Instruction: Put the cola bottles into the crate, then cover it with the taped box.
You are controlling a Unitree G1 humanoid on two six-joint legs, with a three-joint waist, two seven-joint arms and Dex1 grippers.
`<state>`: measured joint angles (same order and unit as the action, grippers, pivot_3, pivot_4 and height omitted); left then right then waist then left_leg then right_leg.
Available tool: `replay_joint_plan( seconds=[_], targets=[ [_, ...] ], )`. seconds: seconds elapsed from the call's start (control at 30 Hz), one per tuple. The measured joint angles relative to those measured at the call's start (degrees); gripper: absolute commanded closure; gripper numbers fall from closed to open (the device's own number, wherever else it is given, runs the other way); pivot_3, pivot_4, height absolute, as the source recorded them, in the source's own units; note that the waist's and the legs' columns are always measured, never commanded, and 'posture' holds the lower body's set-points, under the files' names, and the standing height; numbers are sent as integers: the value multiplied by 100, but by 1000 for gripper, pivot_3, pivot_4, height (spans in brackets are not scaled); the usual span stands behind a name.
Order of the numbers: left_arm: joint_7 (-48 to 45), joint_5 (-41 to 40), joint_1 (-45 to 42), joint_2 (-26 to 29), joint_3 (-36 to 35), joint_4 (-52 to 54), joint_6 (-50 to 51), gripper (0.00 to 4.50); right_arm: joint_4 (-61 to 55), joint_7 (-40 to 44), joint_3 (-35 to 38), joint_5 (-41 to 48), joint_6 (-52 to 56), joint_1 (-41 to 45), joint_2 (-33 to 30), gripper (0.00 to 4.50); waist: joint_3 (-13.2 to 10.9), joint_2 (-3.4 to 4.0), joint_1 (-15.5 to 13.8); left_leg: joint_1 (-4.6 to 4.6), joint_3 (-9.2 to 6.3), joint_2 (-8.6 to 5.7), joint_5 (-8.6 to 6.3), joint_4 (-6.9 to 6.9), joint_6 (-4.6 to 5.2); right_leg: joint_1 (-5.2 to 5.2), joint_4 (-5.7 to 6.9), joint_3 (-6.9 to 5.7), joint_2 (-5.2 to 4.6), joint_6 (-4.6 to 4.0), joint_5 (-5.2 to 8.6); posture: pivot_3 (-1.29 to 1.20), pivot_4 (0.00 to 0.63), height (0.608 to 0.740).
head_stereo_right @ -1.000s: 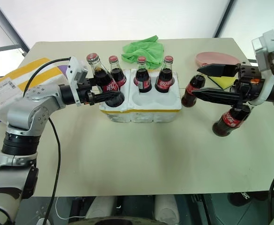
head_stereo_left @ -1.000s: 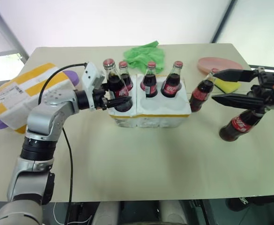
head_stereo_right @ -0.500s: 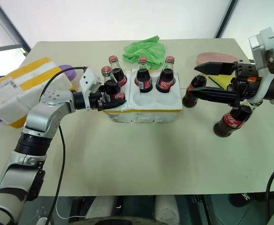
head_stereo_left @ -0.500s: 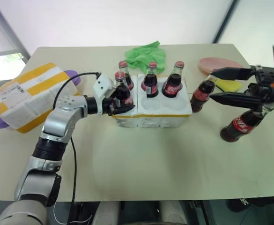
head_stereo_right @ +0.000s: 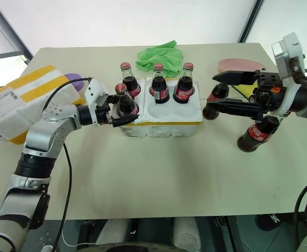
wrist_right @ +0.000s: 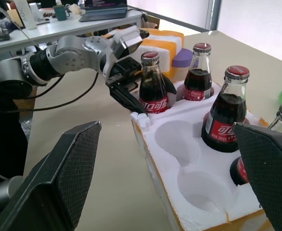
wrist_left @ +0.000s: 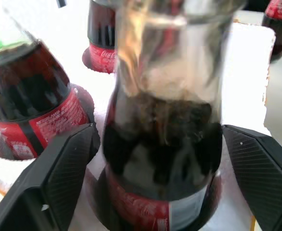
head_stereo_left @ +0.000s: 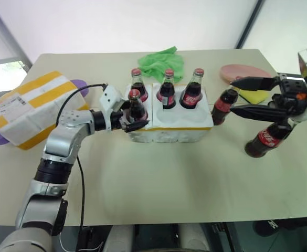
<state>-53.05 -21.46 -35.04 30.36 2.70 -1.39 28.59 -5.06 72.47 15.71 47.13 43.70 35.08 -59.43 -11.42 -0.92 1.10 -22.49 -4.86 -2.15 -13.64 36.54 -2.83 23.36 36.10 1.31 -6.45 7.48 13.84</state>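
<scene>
Cola bottles are the focus: four stand upright in the crate (head_stereo_right: 161,118), a low white foam block banded in yellow tape near the middle of the beige table (head_stereo_right: 153,178), and two wait outside it on the right. Farthest left lies the taped box (head_stereo_right: 22,102), a bigger white foam box with wide yellow bands and a shipping label, resting partly on a purple plate (head_stereo_right: 75,80), well apart from the crate. Next comes the left gripper (head_stereo_right: 123,113), reaching level toward the crate's front left hole; its fingers (wrist_left: 63,163) stand spread on either side of the front left bottle (head_stereo_right: 125,102), which sits in its hole, so the bottle looks released rather than gripped. Behind it three back-row bottles (head_stereo_right: 157,84) fill the far holes, while the front middle and front right holes are empty. A green cloth (head_stereo_right: 161,55) lies beyond the crate. Just right of the crate stands the fifth bottle (head_stereo_right: 214,100), leaning a little, with the right gripper (head_stereo_right: 211,92) fully open and level, pointing left, one finger above and one below its neck. The sixth bottle (head_stereo_right: 255,134) stands under that arm, nearer the table's right edge. A pink plate (head_stereo_right: 237,65) and a yellow sponge (head_stereo_right: 250,89) lie behind. The right arm is clearly the nearer to both loose bottles, whose long axes run roughly upright, and the empty holes lie to its left with the fifth bottle between.
</scene>
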Motion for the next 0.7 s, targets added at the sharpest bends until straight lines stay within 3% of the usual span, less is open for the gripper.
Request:
replay_joint_plan(
  seconds=[0.27, 0.47, 0.57, 0.7],
  targets=[
    [543, -1013, 300, 581, -1334, 1104, 1145, 29, 259, 74, -158, -172, -210, 173, 35, 0, -2, -3, -5, -3, 0, 1, 0, -1, 0, 4, 0, 0, 1, 0, 0, 0, 150, 740],
    [768, -2905, -299, 1417, -2687, 2132, 2455, 29, 596, 230, -176, -346, -352, 376, 1, 0, -3, -5, -20, -5, -1, -1, 0, -1, 0, 2, -3, 0, -2, 1, 1, 0, 150, 740],
    [983, -3557, -421, 1393, -2665, 2612, 2696, 29, 746, 298, -189, -371, -357, 674, -59, 0, -2, -3, -26, 0, 0, -2, 0, 0, -1, -2, -1, 0, -3, 1, 1, 0, 150, 740],
    [1326, -3659, -401, 1069, -2141, 2743, 2706, 29, 1032, 318, -149, -540, -431, 921, -388, 0, -3, -6, -29, 0, -1, -1, 2, 6, -4, -6, 0, 0, 1, -2, 1, 0, 150, 740]
  ],
)
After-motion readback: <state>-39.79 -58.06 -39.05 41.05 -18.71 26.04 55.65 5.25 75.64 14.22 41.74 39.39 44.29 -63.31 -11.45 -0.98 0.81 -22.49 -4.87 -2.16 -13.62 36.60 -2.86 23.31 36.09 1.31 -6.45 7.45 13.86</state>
